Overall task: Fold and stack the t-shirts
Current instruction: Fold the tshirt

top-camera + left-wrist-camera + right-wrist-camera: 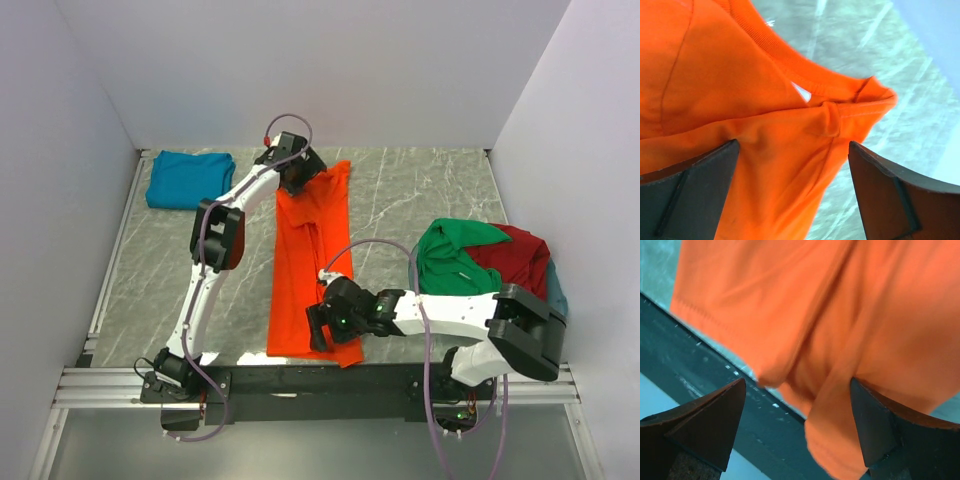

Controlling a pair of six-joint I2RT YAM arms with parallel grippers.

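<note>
The orange t-shirt lies folded into a long strip down the middle of the table. My left gripper is open over its far collar end; in the left wrist view the collar and shoulder cloth lie between the spread fingers of the left gripper. My right gripper is open over the near hem; the hem hangs past the table edge between the fingers of the right gripper. A folded teal t-shirt lies back left. The green t-shirt and dark red t-shirt are heaped at the right.
A grey-blue t-shirt lies under the heap at the right wall. A black rail runs along the table's near edge. White walls close in the left, back and right sides.
</note>
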